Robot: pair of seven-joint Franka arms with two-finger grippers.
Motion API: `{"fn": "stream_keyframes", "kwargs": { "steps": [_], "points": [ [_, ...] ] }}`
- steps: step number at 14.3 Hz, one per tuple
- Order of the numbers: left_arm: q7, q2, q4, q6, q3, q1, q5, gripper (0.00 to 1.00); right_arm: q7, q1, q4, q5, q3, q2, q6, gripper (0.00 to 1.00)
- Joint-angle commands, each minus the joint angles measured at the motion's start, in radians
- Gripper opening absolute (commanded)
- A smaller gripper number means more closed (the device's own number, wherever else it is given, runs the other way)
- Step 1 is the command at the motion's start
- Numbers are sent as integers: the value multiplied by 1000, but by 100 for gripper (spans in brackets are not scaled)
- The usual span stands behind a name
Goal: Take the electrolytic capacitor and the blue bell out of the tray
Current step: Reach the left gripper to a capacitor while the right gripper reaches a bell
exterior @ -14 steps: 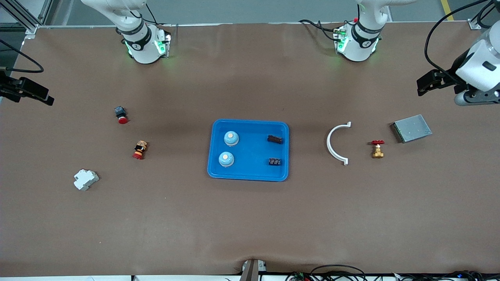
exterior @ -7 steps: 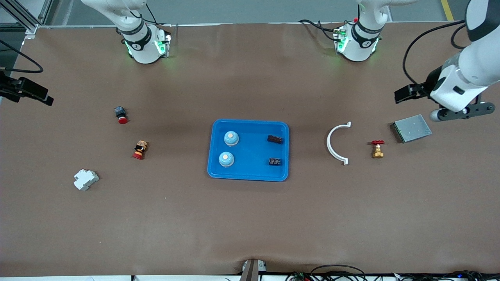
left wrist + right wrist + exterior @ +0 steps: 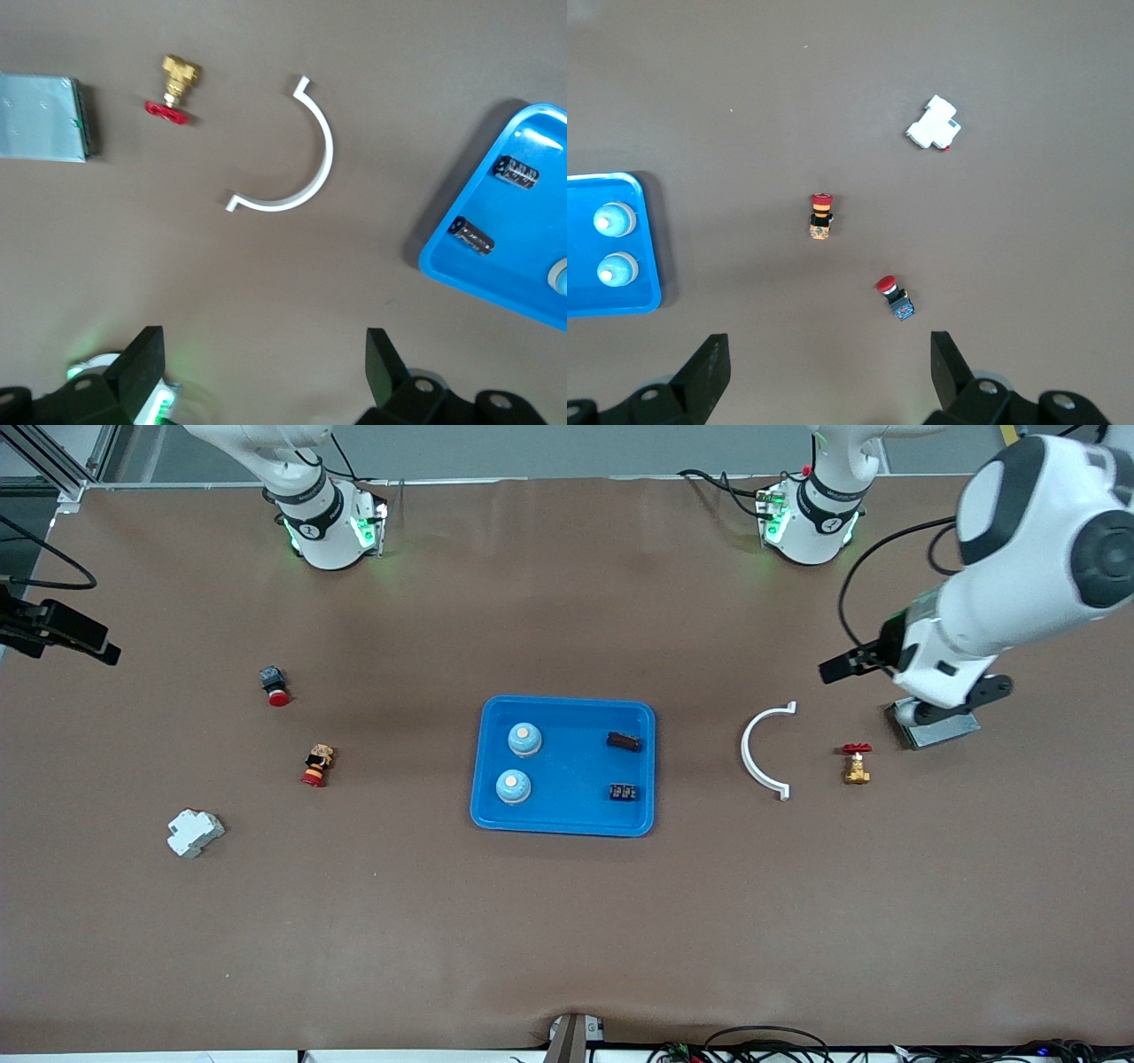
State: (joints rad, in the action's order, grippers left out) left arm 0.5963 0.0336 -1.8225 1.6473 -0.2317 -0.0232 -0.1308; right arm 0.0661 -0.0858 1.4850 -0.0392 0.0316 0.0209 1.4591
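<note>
A blue tray [image 3: 567, 701] lies mid-table. In it are two pale blue bells [image 3: 524, 739] [image 3: 513, 786] toward the right arm's end and two black capacitors [image 3: 624, 740] [image 3: 623, 791] toward the left arm's end. My left gripper [image 3: 842, 666] is open and empty, up in the air between the grey box and the white bracket; its wrist view [image 3: 264, 341] shows both capacitors [image 3: 516, 172] [image 3: 472, 236]. My right gripper [image 3: 62, 633] is open and empty, waiting at the right arm's end of the table; its wrist view [image 3: 828, 345] shows both bells [image 3: 614, 220] [image 3: 617, 269].
A white curved bracket [image 3: 764, 750], a brass valve with a red handle [image 3: 856, 763] and a grey metal box [image 3: 939, 726] lie toward the left arm's end. Two red push-buttons [image 3: 275, 685] [image 3: 316, 766] and a white breaker [image 3: 194, 833] lie toward the right arm's end.
My left arm has swung in from the table's end toward the tray and now hangs over the grey box. The right arm has not moved.
</note>
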Motion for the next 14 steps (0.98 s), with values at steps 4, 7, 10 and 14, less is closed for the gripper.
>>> {"fn": "stream_keyframes", "kwargs": {
  "steps": [4,7,10,14],
  "points": [
    [178,-9,-125,221,-135,-4,-3,100,331,187,-12,-59,11,11,-2,100],
    [317,12,-191,354,-181,-20,-3,100,414,302,-11,-70,11,74,49,100],
    [523,77,-209,457,-233,-32,-13,100,550,414,-9,-96,11,161,148,100],
    [787,192,-204,627,-242,-104,2,100,561,501,-6,-103,11,298,259,100]
  ]
}}
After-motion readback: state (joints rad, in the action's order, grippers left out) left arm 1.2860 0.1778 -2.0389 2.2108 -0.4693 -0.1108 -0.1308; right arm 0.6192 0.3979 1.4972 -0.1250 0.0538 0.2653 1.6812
